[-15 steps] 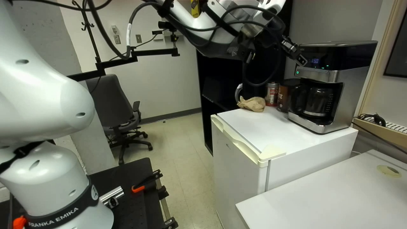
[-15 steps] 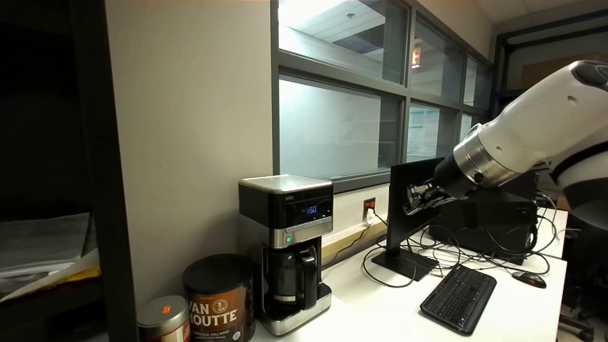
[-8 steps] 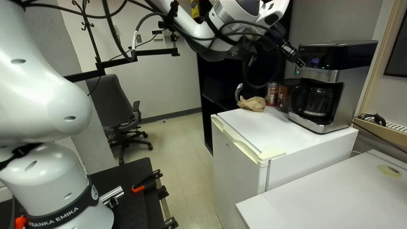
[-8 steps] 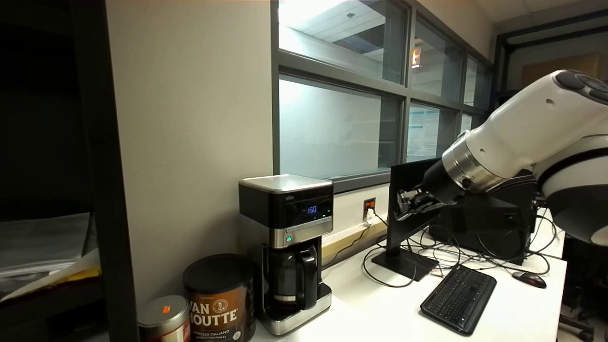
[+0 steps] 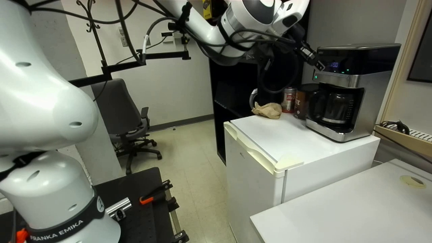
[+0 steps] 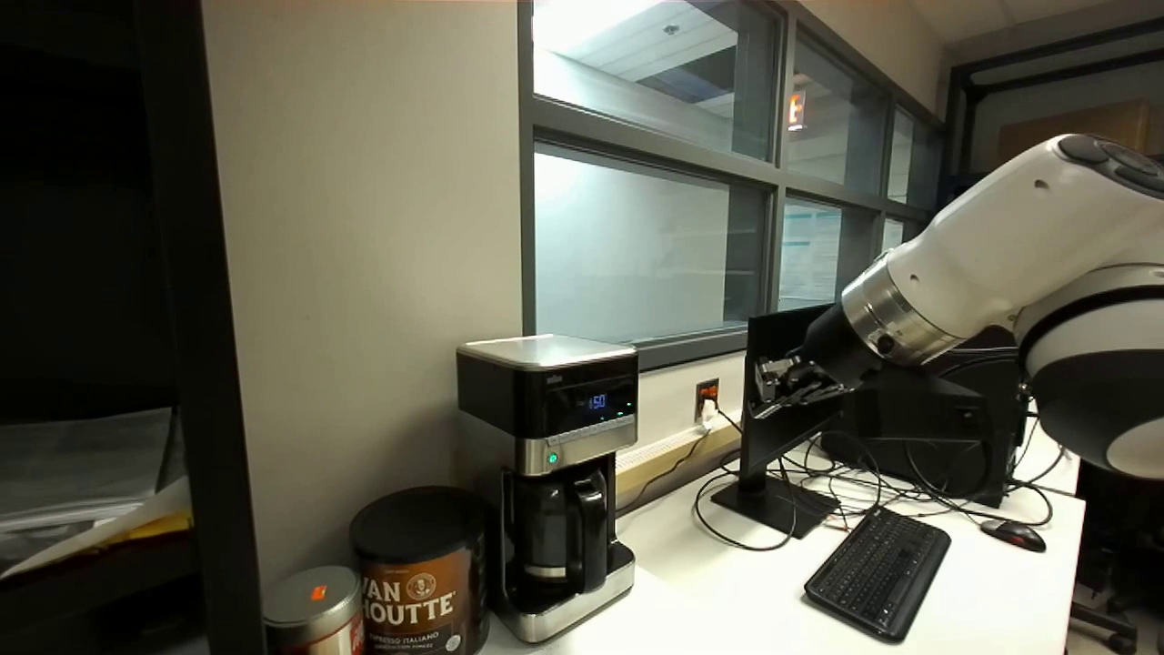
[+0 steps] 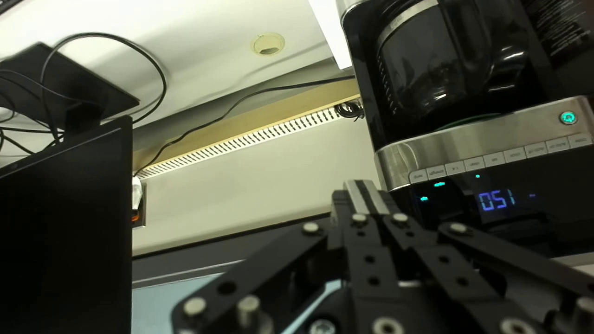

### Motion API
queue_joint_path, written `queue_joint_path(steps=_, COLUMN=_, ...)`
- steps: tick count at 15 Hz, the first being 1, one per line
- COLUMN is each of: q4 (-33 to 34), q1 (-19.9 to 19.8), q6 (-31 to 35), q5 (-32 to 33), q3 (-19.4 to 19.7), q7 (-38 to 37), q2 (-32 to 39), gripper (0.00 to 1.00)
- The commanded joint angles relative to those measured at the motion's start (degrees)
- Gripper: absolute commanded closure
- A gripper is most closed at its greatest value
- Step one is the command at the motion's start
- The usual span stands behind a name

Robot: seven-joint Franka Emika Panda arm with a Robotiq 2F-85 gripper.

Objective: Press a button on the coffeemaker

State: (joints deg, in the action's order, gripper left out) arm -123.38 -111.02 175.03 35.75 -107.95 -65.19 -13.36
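Hovering near the coffeemaker [image 6: 550, 446], the end effector [image 7: 365, 190] is pressed together, tips seen just beside the coffeemaker's panel edge in the wrist view; in an exterior view, with the arm [image 6: 1000, 246] at the right edge, a clear gap shows between the two. Coffeemaker sits upright on the white worktop [image 5: 280, 135], the top of the fridge [image 5: 253, 182]. Display [image 6: 596, 401] shows 150 in blue, upside down in the wrist view, small green lights near it. Power button [image 6: 553, 458] lit green. Button row [image 7: 494, 159] along the silver strip, labels too small to read for sure. Carafe [image 6: 546, 528] in its bay, handle outward. Coffee tin [image 6: 418, 582], brown with black lid, just beside the coffeemaker; smaller tin [image 6: 314, 600] next to it, orange mark on its lid. Tan crumpled thing [image 5: 267, 110] near the tins, can't tell what. In an exterior view the monitor [image 6: 773, 441] shows behind the end effector, keyboard [image 6: 878, 573] and mouse [image 6: 1012, 535] lower down, all apart from the coffeemaker. Chair [image 5: 116, 104], dark with a wheeled base, well apart from the fridge.
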Motion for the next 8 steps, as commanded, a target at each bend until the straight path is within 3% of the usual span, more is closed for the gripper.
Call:
queue_joint_path(steps=1, q4=2.8, q1=-7.4, q6=2.6, q5=-4.6, q3=-7.6, q7=1.2, q2=-4.4, gripper=1.00)
queue_joint_path(steps=8, q4=11.5, q1=-21.6, q6=3.9, q5=-10.6, q3=-21.8, q7=2.2, q2=-12.9, gripper=1.00)
